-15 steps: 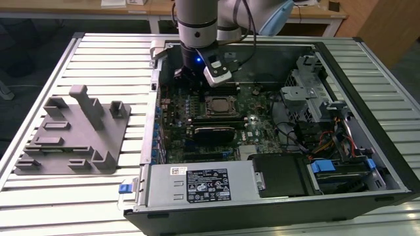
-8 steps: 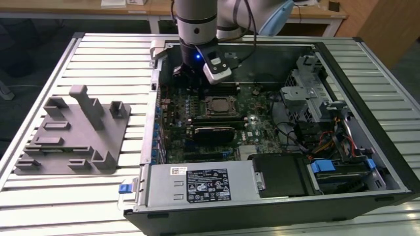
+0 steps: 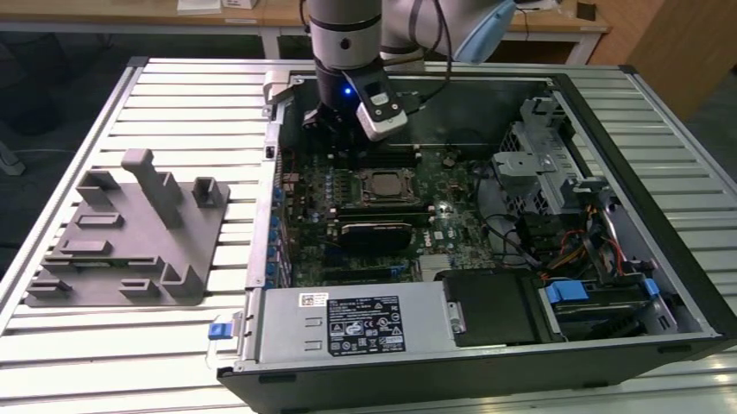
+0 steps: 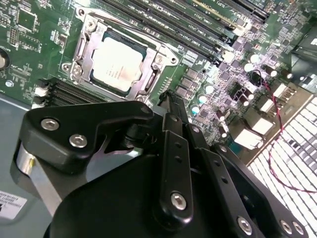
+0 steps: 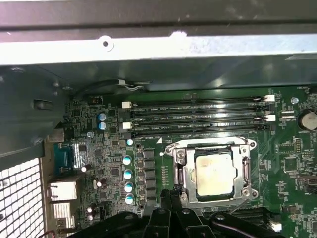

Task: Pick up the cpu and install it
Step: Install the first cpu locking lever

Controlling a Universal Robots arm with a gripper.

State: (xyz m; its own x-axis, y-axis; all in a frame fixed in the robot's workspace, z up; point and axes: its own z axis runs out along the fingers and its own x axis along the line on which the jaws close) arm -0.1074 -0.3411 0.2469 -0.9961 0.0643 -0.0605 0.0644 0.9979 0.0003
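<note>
**CPU sits in socket, gripper empty above the board**

Exterior view: the cpu lies flat in the socket, about the middle of the motherboard, inside the open pc case. The grey fixture tray stands on the slatted table, at the exterior view's left, well apart from the case, and I see no chip on it. So I judge pick-up and placing as done. The arm comes down almost vertical into the far part of the case. Its gripper hangs over the board, a bit behind the socket and toward the exterior view's left, not touching the cpu.

2nd wrist view: the cpu shows its pale metal top, level inside the socket's metal frame. The frame goes around all 4 sides. Whether the frame is locked down w/ its lever I cannot tell, so this part of the install stays unsure. The gripper has its 2 black fingers pressed together w/ nothing between them. The tip is near the socket's corner but apart from it. Memory slots run just beside the socket.

1st wrist view: the cpu is square in the frame, w/ 4 memory slots between it and the case wall. The gripper tips are together, empty, near the socket's edge and clear of the chip.
</note>
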